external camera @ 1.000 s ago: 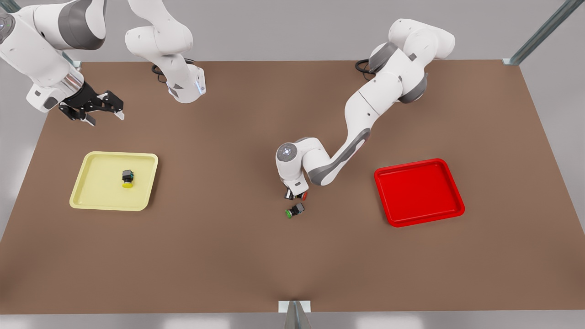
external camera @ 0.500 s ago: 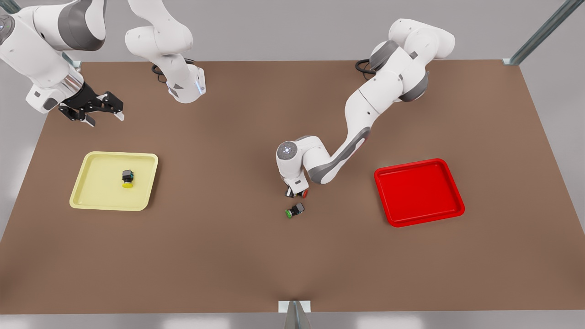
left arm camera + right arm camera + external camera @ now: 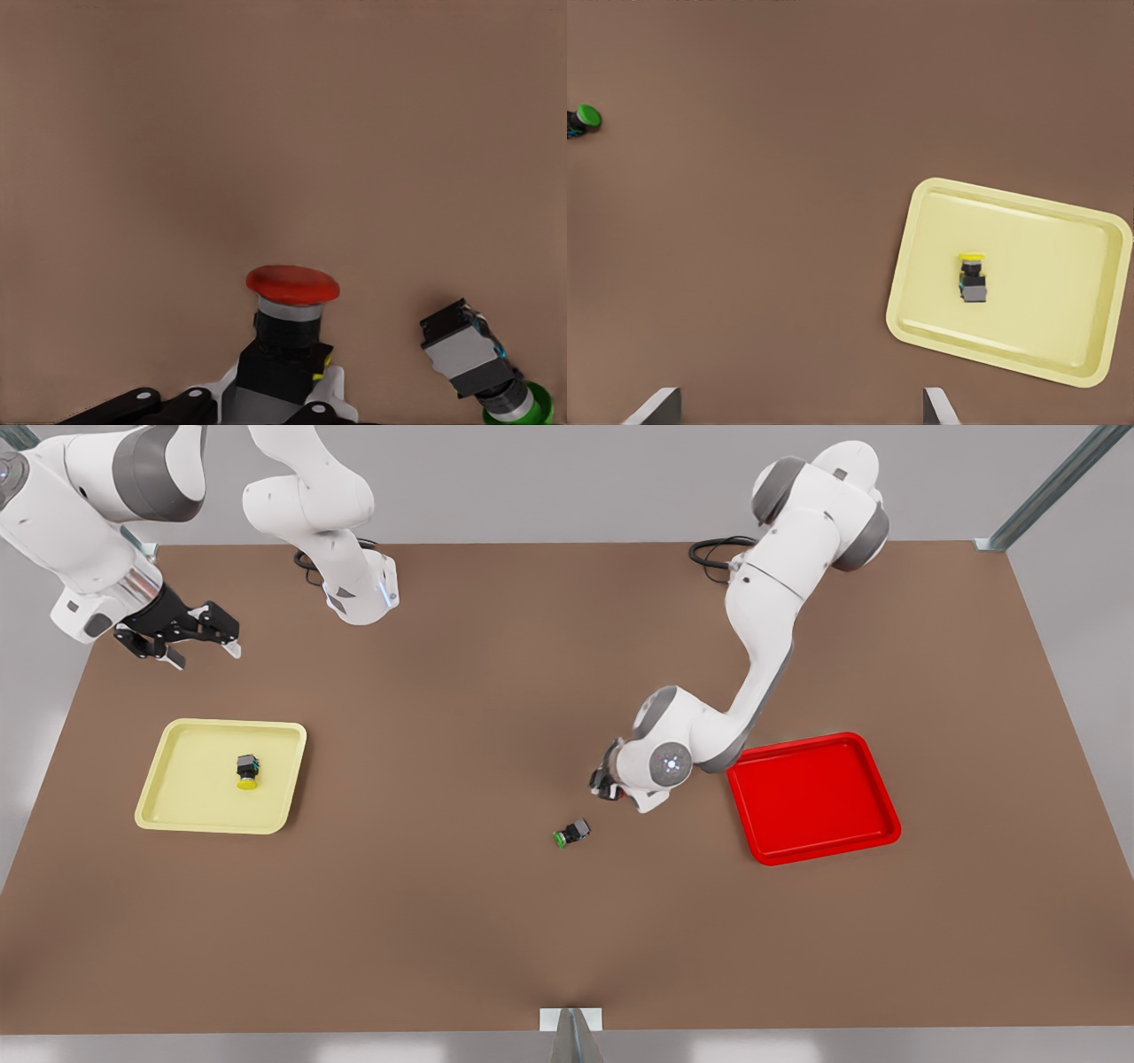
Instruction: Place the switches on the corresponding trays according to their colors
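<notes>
Green-capped switch (image 3: 572,833): lies on its side on the brown table (image 3: 496,921), nearest the camera, just beside the left gripper.

Left gripper (image 3: 609,783): above the table between that switch and the red tray (image 3: 811,797), clenched on the red switch (image 3: 289,328); dark body between the jaws, red cap jutting beyond the fingertips.

Yellow switch (image 3: 247,771): lies inside the yellow tray (image 3: 177,797).

Right gripper (image 3: 177,646): waits beyond the yellow tray, fingers (image 3: 656,409) spread, holding nothing.

A broad brown bench (image 3: 443,921) — plain and matte — sits on a pale grey floor (image 3: 1090,646), with metal struts (image 3: 1050,487) at its corners.
</notes>
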Robot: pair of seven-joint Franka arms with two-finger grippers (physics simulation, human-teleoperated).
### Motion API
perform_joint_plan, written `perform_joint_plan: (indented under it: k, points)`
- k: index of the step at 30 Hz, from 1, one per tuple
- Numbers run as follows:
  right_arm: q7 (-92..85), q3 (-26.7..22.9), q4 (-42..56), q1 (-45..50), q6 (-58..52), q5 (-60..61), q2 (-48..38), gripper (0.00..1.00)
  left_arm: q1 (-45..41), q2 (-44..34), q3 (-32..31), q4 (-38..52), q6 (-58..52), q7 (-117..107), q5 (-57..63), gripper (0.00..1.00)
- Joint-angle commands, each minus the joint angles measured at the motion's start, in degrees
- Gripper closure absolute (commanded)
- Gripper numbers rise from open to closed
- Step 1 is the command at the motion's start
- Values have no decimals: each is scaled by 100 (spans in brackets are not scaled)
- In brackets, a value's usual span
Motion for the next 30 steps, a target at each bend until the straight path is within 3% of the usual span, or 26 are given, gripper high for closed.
perform_joint_plan:
  k: [1,15,19,24,26,30]
  points:
    - [-6,0,0,-4,0,0,0,0,17,-24,-1,-58,615,-102,3140,50]
    - [-6,0,18,5,-9,9,9,0,439,-894,1458,-1271,659,1919,2859,49]
    - [-6,0,18,5,-18,53,0,0,439,-1211,1581,-1886,791,2042,2850,49]
    - [-6,9,9,5,-35,53,-9,0,439,-1281,1792,-2010,782,2217,2859,47]
    - [-6,9,18,5,-61,53,-9,0,439,-1307,1844,-2053,685,2280,2859,2]
    - [-6,9,26,5,-62,53,-9,0,439,-1413,1809,-2220,597,2367,2640,0]
